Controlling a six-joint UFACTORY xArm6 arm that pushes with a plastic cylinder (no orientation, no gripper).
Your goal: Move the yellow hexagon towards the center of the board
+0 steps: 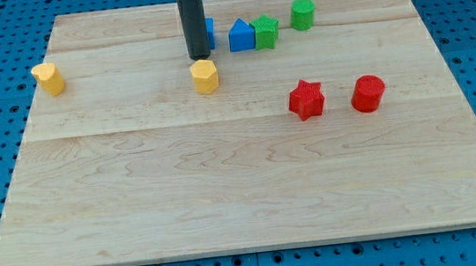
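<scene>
The yellow hexagon sits on the wooden board, left of the middle and toward the view's top. My tip stands just above the hexagon in the view, right behind it and almost touching. A second yellow block, of unclear shape, lies near the board's left edge.
A blue block is partly hidden behind the rod. A blue house-shaped block and a green block touch each other near the top. A green cylinder stands beyond them. A red star and a red cylinder lie to the right.
</scene>
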